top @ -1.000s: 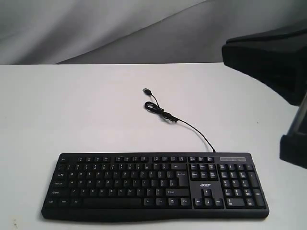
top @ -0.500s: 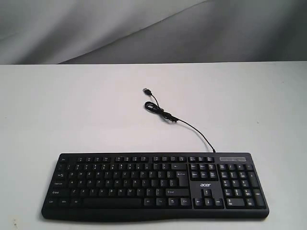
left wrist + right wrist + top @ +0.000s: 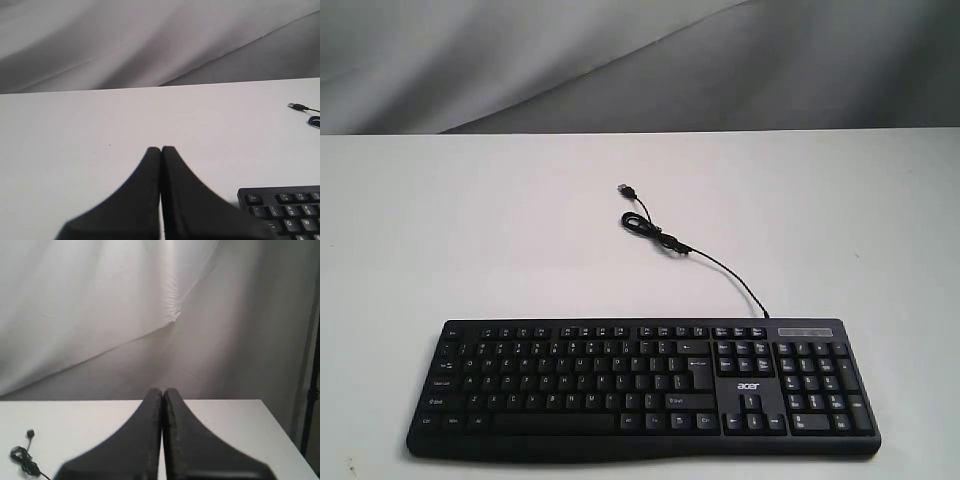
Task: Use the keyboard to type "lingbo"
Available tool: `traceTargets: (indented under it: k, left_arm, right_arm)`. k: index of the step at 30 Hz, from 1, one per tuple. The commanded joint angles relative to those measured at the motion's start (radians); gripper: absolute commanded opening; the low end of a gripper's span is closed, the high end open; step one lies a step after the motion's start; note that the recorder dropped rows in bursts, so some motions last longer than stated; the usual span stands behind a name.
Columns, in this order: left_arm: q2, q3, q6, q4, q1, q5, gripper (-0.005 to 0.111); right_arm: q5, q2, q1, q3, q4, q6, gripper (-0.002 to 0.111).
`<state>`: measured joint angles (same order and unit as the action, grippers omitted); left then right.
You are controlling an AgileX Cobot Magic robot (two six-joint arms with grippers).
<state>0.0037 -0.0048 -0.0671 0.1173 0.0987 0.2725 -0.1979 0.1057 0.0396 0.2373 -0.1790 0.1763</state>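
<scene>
The black keyboard (image 3: 645, 385) with white legends and an acer logo lies along the near edge of the white table (image 3: 470, 230). Its thin USB cable (image 3: 665, 240) loops away to a loose plug. No arm shows in the exterior view. In the left wrist view my left gripper (image 3: 161, 149) is shut and empty over bare table, with the keyboard's corner (image 3: 282, 207) off to one side. In the right wrist view my right gripper (image 3: 163, 390) is shut and empty, well above the table; only the cable coil (image 3: 22, 460) shows there.
A grey draped cloth (image 3: 620, 60) hangs behind the table's far edge. A dark upright post (image 3: 312, 390) stands past the table's side edge in the right wrist view.
One second ago the right arm filled the right side of the exterior view. It has since pulled out of that view. The keyboard and cable have not moved.
</scene>
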Motion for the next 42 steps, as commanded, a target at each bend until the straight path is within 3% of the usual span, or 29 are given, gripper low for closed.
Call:
traceTargets:
  k: [1,8,21,42]
  left_arm:
    - [-0.004,0.005,-0.002,0.0,0.001,-0.009,0.001]
    - [-0.004,0.005,-0.002,0.0,0.001,-0.009,0.001]
    - [-0.004,0.005,-0.002,0.0,0.001,-0.009,0.001]
    - [-0.004,0.005,-0.002,0.0,0.001,-0.009,0.001]
  right_arm:
    - [-0.077,-0.043,0.008,-0.022,0.095,-0.015,0.0]
    - [-0.131,-0.069,0.008,-0.046,0.105,-0.221,0.0]
    - [-0.118,-0.106,0.008,-0.236,0.118,-0.199,0.0]
    - [-0.135,-0.106,0.008,-0.237,0.167,-0.199,0.0]
